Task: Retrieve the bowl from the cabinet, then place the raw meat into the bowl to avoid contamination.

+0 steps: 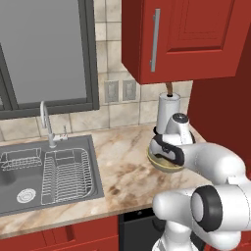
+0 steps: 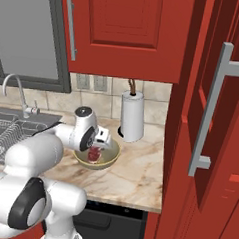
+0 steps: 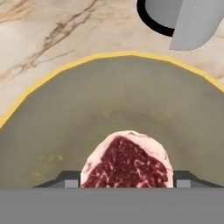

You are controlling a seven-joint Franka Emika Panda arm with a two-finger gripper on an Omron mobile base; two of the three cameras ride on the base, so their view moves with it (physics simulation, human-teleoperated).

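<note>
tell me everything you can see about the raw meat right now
The raw meat is a small rounded lump, dark red and marbled, with a pale pink fatty edge. It sits between the fingertips of the gripper, over the inside of the olive-tan bowl on the marble counter. Whether it touches the bowl's floor cannot be told.

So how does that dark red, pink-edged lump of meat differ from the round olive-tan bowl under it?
The dark red, pink-edged lump of meat is mottled and irregular; the round olive-tan bowl is smooth and plain with a yellowish rim. The meat is far smaller than the bowl. The meat sits between the gripper's fingertips over the bowl's hollow, while the bowl rests on the marble counter. Both lie near the white paper-towel roll.
</note>
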